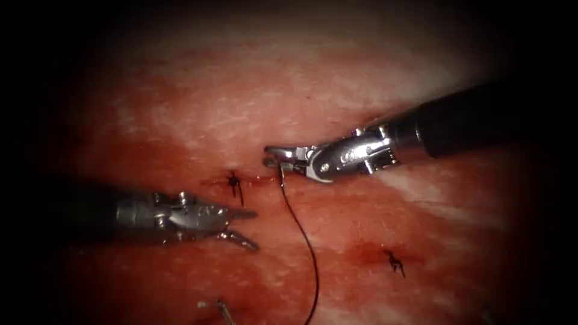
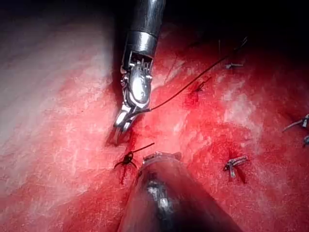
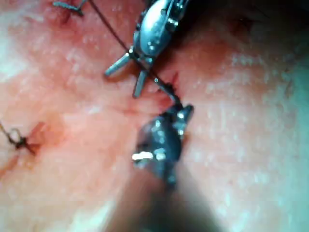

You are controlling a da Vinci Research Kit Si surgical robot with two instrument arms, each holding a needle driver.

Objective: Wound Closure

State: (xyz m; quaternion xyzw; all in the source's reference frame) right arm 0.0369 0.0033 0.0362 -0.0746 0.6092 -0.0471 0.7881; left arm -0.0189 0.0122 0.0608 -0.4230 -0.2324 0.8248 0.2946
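Right tool (image 1: 272,157) jaws pinched on needle (image 1: 301,232) just right of tied knot (image 1: 233,179); left tool (image 1: 244,229) jaws apart, holding nothing, near-left of knot. Thread runs from right jaws toward near edge, long axis far-to-near, slight bow. My take: keep tension gentle on tissue (image 1: 241,102); don't yank.

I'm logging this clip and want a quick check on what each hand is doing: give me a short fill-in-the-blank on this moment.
1. The left hand has its jaws ____ and holds nothing.
2. The right hand is shut on the ____, whose thread trails down over the tissue.
3. A tied knot sits in the cut between the two ____.

Missing words: open; needle; hands
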